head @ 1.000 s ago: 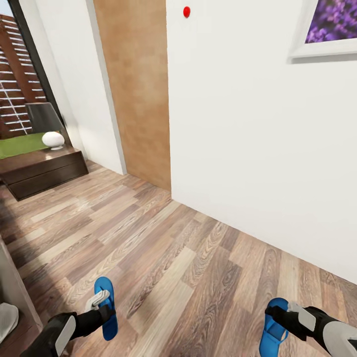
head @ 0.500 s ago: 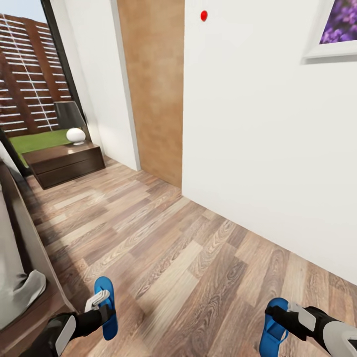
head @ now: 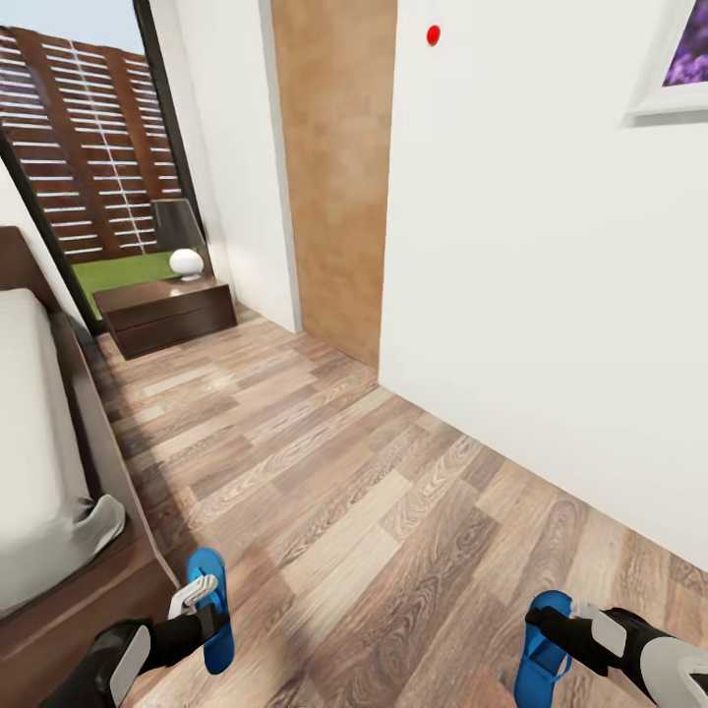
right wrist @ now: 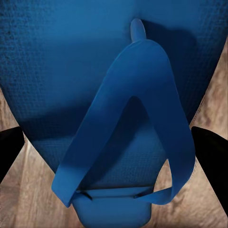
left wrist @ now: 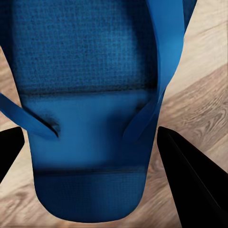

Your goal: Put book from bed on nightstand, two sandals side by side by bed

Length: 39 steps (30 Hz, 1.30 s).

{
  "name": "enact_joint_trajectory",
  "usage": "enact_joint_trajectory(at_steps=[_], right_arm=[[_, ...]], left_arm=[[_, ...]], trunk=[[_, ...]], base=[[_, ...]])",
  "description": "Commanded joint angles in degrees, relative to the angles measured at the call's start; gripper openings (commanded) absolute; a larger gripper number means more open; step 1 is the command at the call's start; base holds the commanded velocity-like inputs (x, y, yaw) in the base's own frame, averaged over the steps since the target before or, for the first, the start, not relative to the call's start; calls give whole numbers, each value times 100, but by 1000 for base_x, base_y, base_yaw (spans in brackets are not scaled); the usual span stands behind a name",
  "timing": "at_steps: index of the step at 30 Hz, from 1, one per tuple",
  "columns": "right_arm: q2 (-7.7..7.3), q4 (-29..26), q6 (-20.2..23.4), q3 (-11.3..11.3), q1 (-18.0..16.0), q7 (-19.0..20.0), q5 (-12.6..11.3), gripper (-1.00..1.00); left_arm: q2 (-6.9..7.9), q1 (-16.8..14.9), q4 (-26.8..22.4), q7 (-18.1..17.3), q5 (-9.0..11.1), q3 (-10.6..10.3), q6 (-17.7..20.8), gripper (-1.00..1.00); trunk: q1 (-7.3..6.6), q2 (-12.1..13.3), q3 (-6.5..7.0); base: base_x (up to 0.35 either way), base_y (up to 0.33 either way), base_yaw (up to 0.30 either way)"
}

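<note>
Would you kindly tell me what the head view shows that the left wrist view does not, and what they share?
The head view alone takes in the bed, the nightstand with its lamp, the wall and the right gripper holding a sandal. The left wrist view alone shows the left sandal's straps close up. Both show that left sandal and the wood floor.

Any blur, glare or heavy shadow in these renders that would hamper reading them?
Head view: sharp and evenly lit, with a soft shadow on the wood floor along the bed and no glare. Left wrist view: the blue sandal sits very close, soft and grainy, and the fingers are plain black shapes. Right wrist view: its sandal is likewise soft, the strap casting a dark shadow on the sole.
</note>
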Motion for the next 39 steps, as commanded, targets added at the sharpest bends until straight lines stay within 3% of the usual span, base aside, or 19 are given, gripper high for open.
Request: enact_joint_trajectory(at_steps=[1,25,39], right_arm=[[-3,14,6,7,-7,26,-11,-100],[-3,14,6,16,-7,26,-11,-100],[-3,14,6,23,-7,26,-11,-100]], left_arm=[[-4,-4,-2,-20,14,26,44,-100],[-6,-4,-2,-11,14,26,44,-100],[-6,-4,-2,-20,18,26,50,-100]], trunk=[[-2,-2,-5],[-2,-2,-5],[-2,-2,-5]], base=[[-21,-22,183],[-4,-3,183],[-132,0,183]])
